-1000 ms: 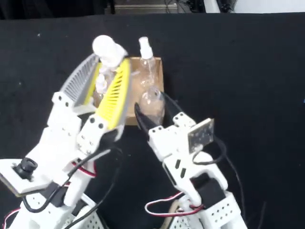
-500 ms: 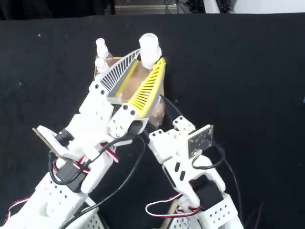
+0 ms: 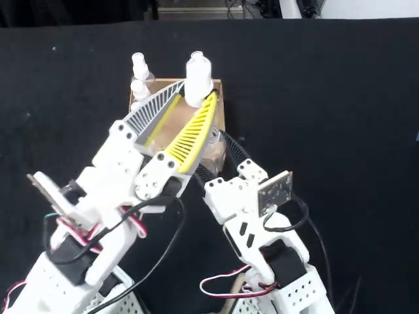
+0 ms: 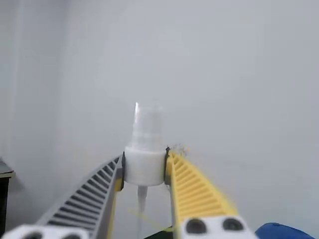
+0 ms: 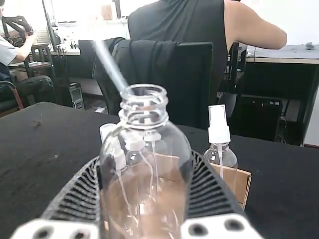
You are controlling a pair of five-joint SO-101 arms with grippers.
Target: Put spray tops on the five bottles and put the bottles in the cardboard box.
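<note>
Black cloth covers the table under both your arms. Your left gripper is closed partway, its ribbed grey and yellow fingers pinching the round white collar of a spray top. The clear cap rises above the fingertips and the thin dip tube hangs below them. Your right gripper has its black ribbed fingers wrapped around the belly of a clear, rounded bottle, which it holds upright with its threaded neck open. The tube slants just above that neck. The brown cardboard box lies under and just beyond both grippers. A capped bottle stands in it, past your right fingertips.
</note>
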